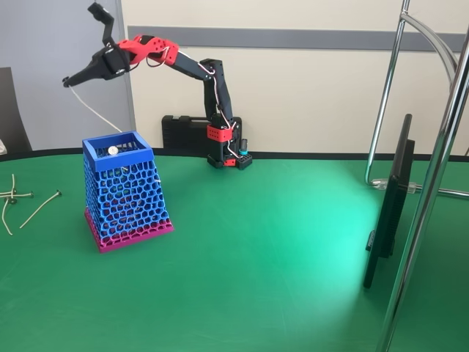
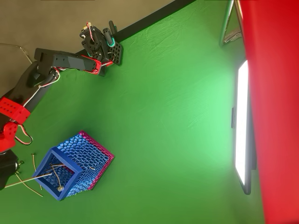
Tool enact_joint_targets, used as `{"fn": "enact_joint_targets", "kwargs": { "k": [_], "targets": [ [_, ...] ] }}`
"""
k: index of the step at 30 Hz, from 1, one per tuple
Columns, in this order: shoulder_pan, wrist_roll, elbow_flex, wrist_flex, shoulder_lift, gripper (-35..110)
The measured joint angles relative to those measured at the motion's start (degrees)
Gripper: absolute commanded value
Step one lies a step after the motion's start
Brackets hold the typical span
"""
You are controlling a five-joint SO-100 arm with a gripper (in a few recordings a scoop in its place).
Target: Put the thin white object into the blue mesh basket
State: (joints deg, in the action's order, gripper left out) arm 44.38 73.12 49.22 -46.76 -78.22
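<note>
Green felt tabletop [image 1: 278, 257]; black fingers [image 1: 75, 76] nearly closed above the tall blue honeycomb-mesh basket [image 1: 126, 192], thin off-white cord [image 1: 94, 111] slanting into it from the fingertips.

Fixed cam front, low; overhead top-down; share basket [image 1: 126, 192].

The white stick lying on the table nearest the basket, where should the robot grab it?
Around its middle, coming straight down from above. The white stick lies flat and slanted on the green table, so the fingers can close across its thin shaft with room on both sides.
</note>
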Motion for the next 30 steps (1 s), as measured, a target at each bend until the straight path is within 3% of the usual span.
{"fn": "enact_joint_targets", "kwargs": {
  "k": [30],
  "targets": [
    [-3.16, -6.94, 11.43, -8.09, 1.58, 21]
  ]
}}
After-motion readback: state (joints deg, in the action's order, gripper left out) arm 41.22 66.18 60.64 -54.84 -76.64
